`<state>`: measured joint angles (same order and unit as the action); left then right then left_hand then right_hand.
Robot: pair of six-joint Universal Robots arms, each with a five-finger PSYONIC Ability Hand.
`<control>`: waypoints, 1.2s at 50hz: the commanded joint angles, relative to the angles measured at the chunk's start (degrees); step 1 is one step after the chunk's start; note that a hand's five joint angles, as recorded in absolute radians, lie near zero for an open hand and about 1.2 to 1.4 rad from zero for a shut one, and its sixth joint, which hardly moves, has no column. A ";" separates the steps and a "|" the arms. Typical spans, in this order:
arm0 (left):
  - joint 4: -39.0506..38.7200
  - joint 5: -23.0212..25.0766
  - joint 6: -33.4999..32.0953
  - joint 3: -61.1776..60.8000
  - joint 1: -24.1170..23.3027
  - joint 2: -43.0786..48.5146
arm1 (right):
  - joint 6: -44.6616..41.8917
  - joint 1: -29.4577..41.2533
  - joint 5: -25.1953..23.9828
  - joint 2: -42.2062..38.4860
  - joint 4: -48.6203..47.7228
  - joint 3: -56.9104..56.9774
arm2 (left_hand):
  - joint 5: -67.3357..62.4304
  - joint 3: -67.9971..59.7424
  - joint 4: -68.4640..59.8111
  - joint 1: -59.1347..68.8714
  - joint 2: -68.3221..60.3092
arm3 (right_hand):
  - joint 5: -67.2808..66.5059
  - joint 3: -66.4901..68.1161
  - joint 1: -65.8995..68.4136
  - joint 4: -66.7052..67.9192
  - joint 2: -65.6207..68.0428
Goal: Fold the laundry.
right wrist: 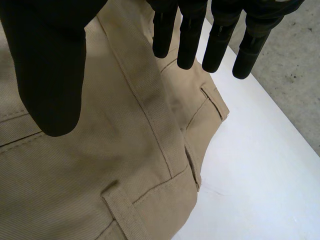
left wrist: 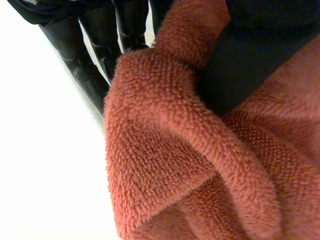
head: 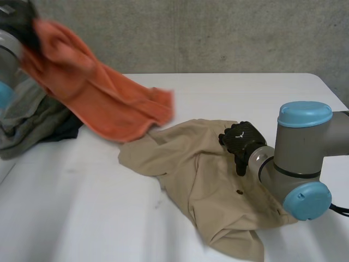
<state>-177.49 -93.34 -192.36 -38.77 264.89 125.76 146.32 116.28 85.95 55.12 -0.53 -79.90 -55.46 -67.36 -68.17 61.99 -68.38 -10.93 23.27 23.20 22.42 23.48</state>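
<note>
My left hand [head: 18, 19] is raised at the far left of the table, shut on an orange terry towel [head: 103, 103]. The towel hangs from it and trails down to the right, its low end reaching the beige trousers [head: 207, 180]. In the left wrist view the towel [left wrist: 190, 165] bunches between the fingers [left wrist: 82, 70] and the thumb [left wrist: 260, 55]. The trousers lie crumpled on the table in front of my right arm. My right hand [head: 242, 141] hovers open just over their waistband [right wrist: 150, 115], its fingers [right wrist: 192, 35] straight, near the belt loops.
A pile of grey clothes [head: 27, 125] with a dark garment [head: 68, 131] lies at the left edge of the white table [head: 82, 207]. A concrete wall stands behind. Beyond the waistband, bare table runs to its edge, with the grey wall [right wrist: 295, 75] past it.
</note>
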 commanded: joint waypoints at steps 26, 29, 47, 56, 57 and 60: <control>1.71 3.42 -9.17 -6.22 0.98 2.13 | 1.33 -1.32 1.06 4.46 2.89 1.59 | 55.46 57.36 58.17 -51.99 58.38 | 6.70 -9.05 -8.97 -8.20 -9.26; 1.27 7.20 -9.26 -10.00 -2.79 -0.60 | 3.17 -2.02 2.11 5.87 5.53 2.73 | 55.46 57.36 58.17 -51.99 58.38 | 8.90 -11.24 -11.17 -10.40 -11.45; 12.34 12.31 -8.55 -20.47 -26.88 5.55 | 6.00 -6.25 -2.53 -1.24 13.64 8.80 | 51.88 53.79 54.59 -48.41 54.80 | 3.03 -5.37 -5.30 -4.53 -5.58; 7.07 5.10 -8.29 -19.07 -32.33 11.79 | 4.59 -4.75 -4.65 -5.55 4.14 7.22 | 32.82 34.73 35.54 -29.36 35.75 | -19.45 17.11 17.19 17.96 16.90; 7.07 5.10 -8.20 -18.98 -32.51 11.88 | 4.59 -4.66 -4.56 -5.73 4.13 7.13 | 28.21 30.12 30.92 -24.74 31.13 | -22.68 20.34 20.42 21.19 20.13; 7.16 5.45 -7.85 -18.97 -33.74 11.79 | 4.67 -4.58 -4.30 -5.47 4.40 7.22 | 1.49 3.40 4.20 1.98 4.41 | -42.16 39.82 39.90 40.67 39.61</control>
<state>-169.54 -87.50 -200.60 -58.28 232.80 136.90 150.92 111.17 80.76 50.07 4.69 -72.74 -20.24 -29.97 -30.21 33.03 -30.08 -30.98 41.17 41.36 41.00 41.41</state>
